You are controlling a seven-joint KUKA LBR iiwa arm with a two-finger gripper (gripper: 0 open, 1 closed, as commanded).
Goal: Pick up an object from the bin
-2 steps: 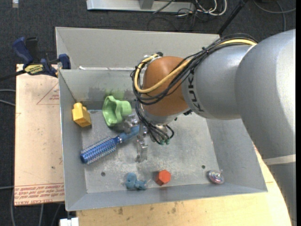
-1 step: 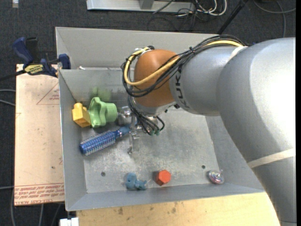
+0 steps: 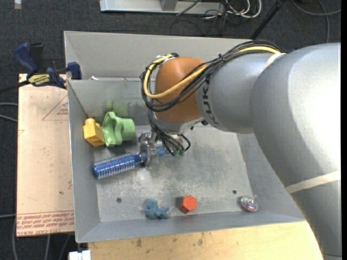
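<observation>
Your big silver arm is nearest the lens, reaching in from the view's right. Its rounded orange wrist cover and looped cables hang over the middle of the grey metal bin.

Below that cover, the claw is down near the bin floor. It sits at the right-hand end of a blue bristled cylinder brush. The wrist shadows the claw's tip, so you cannot tell whether it is apart, together or clamped on the brush's end.

The brush lies flat on the floor left of centre. Its long axis runs across the view, with the far end toward the left wall and a little nearer the front. The body of the brush therefore extends to the view's left of the claw, not under it. My judgement is that any grip would land on the brush's end, so watch for it swinging as it lifts.

Just behind the brush, a green moulded plastic piece rests against a yellow plastic block. Well apart along the front wall are a small blue lumpy toy, an orange-red block and a small shiny round trinket.
</observation>
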